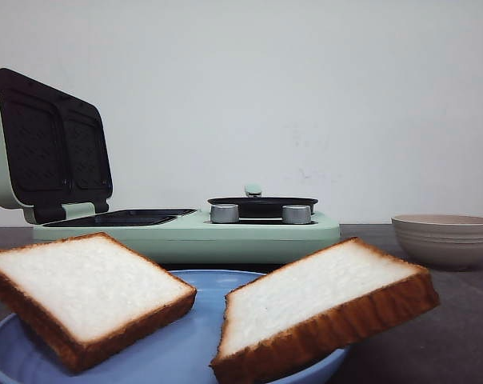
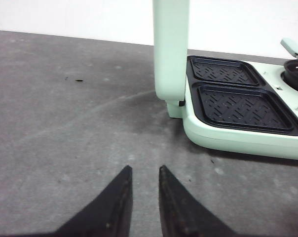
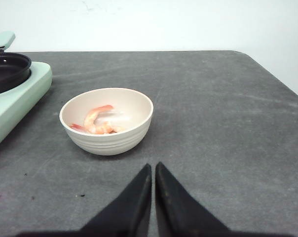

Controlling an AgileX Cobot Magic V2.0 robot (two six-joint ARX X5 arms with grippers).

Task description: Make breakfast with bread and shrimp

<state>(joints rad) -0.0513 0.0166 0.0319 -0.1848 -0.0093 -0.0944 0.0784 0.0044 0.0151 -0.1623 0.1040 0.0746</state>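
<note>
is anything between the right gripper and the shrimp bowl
Nothing visible. In the right wrist view, only bare table lies between the right gripper and the bowl, and the shrimp sit uncovered inside it.

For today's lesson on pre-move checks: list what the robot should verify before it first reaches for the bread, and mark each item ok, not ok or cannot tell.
1. Sandwich maker lid raised: ok.
2. Grill plates bare: ok.
3. Both bread slices on the blue plate: ok.
4. Shrimp in the bowl: ok.
5. Left gripper holding nothing, jaws nearly closed: ok.
6. Right gripper open enough to grasp: not ok, shut.
</note>
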